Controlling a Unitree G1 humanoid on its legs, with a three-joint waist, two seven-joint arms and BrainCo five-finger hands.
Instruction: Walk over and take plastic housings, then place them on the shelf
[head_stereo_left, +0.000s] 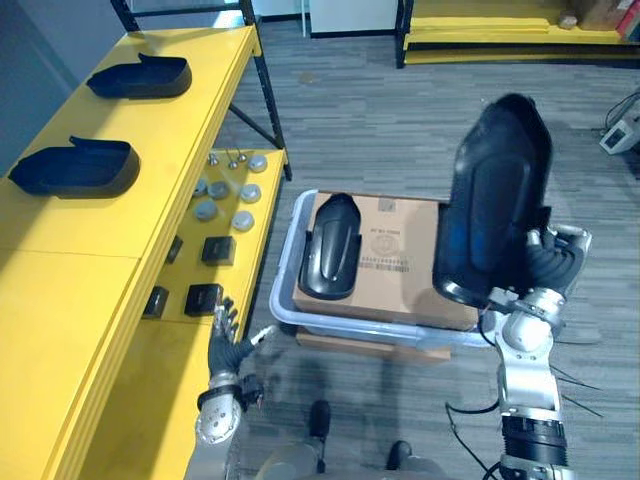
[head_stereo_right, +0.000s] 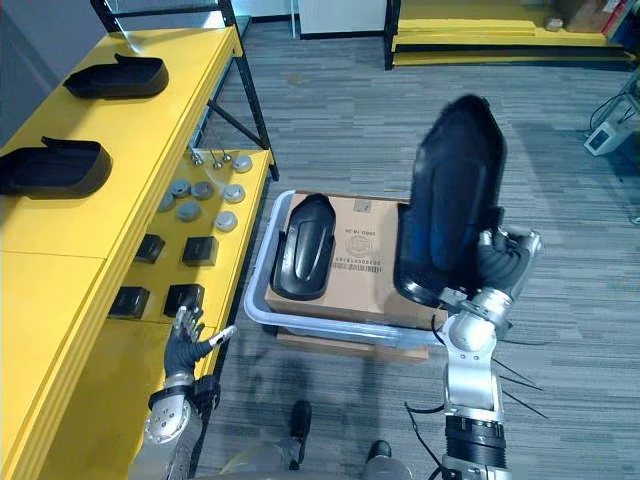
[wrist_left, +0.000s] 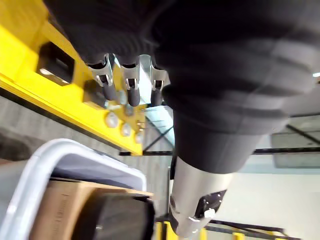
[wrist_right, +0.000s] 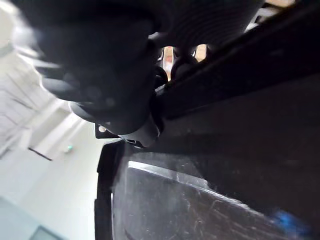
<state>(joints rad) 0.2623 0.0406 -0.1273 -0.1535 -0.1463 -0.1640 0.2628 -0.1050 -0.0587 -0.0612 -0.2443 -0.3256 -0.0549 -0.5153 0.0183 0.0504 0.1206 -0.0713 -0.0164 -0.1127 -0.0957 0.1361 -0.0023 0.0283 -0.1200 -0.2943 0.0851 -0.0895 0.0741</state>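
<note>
Now right hand (head_stereo_left: 556, 258) raised — fingers curled round upright housing (head_stereo_left: 495, 200).

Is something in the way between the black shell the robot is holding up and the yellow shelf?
Probably not. The grey bin with its cardboard box and another housing lies between, but the held housing in the right hand is raised above them. The open left hand hangs by the yellow shelf, lower down.

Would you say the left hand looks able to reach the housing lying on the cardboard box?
Probably yes: the left hand is open and empty beside the bin, and that housing lies uncovered on top.
</note>
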